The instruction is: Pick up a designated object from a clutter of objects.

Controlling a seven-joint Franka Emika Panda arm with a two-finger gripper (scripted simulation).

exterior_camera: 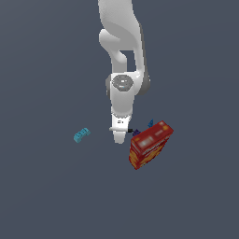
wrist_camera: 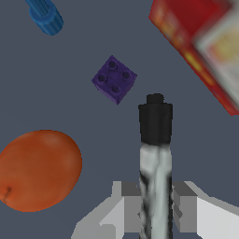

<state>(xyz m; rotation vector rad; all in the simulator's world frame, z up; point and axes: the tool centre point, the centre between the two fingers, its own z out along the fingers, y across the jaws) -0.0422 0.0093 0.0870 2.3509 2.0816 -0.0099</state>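
Dark grey bench stretches flat and bare under everything, with no edge in sight. My fingers are closed narrow around the marker, one pad pressed to each side of its pale, mottled grey barrel, and its black cap points out ahead of them. So the marker sits between my fingers, held at the barrel rather than at the cap. Whether it has left the bench I cannot tell from either view.

Around it lies the clutter: a purple brick just beyond the cap, a blue piece further off, an orange ball near one side, and the red box close on the other. In the exterior view the red box stands just to the right of my wrist, and a cyan brick lies well apart on the exterior view's left.

I judge the marker light and stiff, but round and smooth, so it could twist or slide in a two-sided pinch. Holding it on the barrel near the middle seems right; the cap end would pivot. A straight lift should avoid nudging the box.
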